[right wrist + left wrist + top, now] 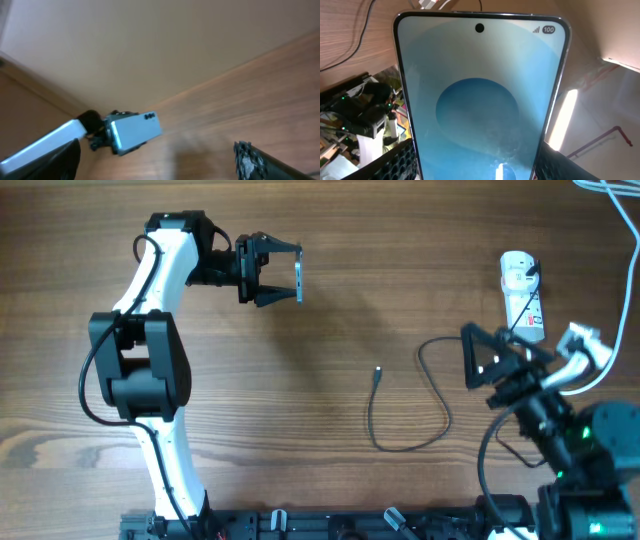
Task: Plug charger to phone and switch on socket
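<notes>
My left gripper (272,276) is shut on the phone (299,278) and holds it on edge above the table near the middle of the far side. In the left wrist view the phone's cyan screen (480,100) fills the frame between the two fingers (477,167). The right wrist view shows the phone's pale back (135,131) far off. The charger, a thin black cable (440,415), loops over the table, and its connector tip (378,372) lies free at the centre. The socket (520,292), a white power strip, lies at the far right. My right gripper (482,366) (155,170) is open and empty beside the cable.
A white cord (625,220) runs along the far right edge of the table. The right arm fills the near right corner. A black rail (350,525) runs along the near edge.
</notes>
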### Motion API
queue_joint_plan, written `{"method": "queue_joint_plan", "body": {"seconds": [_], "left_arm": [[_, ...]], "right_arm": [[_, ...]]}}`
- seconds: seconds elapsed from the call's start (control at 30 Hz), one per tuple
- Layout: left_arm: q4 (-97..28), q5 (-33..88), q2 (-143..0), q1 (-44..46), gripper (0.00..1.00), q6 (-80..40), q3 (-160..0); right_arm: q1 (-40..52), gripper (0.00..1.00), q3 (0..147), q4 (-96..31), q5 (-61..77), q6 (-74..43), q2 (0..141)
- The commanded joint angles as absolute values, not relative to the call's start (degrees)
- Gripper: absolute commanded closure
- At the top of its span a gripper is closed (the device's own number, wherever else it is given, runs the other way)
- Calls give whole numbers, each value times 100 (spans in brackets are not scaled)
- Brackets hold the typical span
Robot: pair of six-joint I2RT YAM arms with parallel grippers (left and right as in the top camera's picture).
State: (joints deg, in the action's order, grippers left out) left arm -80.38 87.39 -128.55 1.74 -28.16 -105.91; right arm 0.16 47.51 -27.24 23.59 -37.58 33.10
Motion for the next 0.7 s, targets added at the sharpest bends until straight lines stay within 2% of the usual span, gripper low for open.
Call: {"method": "queue_joint_plan", "body": {"seconds": [0.0, 0.07, 0.1, 0.17, 0.23, 0.3, 0.37, 0.53, 0.67], "left_arm": [[-8047, 9037, -12593, 132, 30, -2744, -10589], [-8044, 9037, -12593, 132, 30, -2744, -10589], [-8044, 9037, -12593, 132, 30, -2744, -10589], [-8044, 9037, -12593, 132, 30, -2744, -10589], [-8044, 9037, -12593, 132, 30, -2742, -10589], [-8044, 9035, -12593, 132, 30, -2742, -10589], [-8044, 9035, -12593, 132, 30, -2744, -10589], [-8044, 9035, -12593, 132, 30, -2742, -10589], [-8068, 9037, -12593, 132, 31, -2744, -10589]], "right_arm": [[-8, 0, 5666, -3479, 2939, -3282, 4418], [-8, 0, 5666, -3697, 3240, -4528, 4890], [-8, 0, 5666, -3715, 3496, -4434, 5046], [158, 0, 5669, -3448, 4150, -3345, 5328], [373, 0, 5721, -3542, 3992, -3162, 5406], [847, 0, 6241, -4187, 3267, -2788, 5701], [1472, 0, 7341, -5411, 1929, -2449, 6276], [2917, 0, 9806, -7944, -854, -2593, 8082], [3179, 0, 10171, -8062, -1291, -2716, 8739]]}}
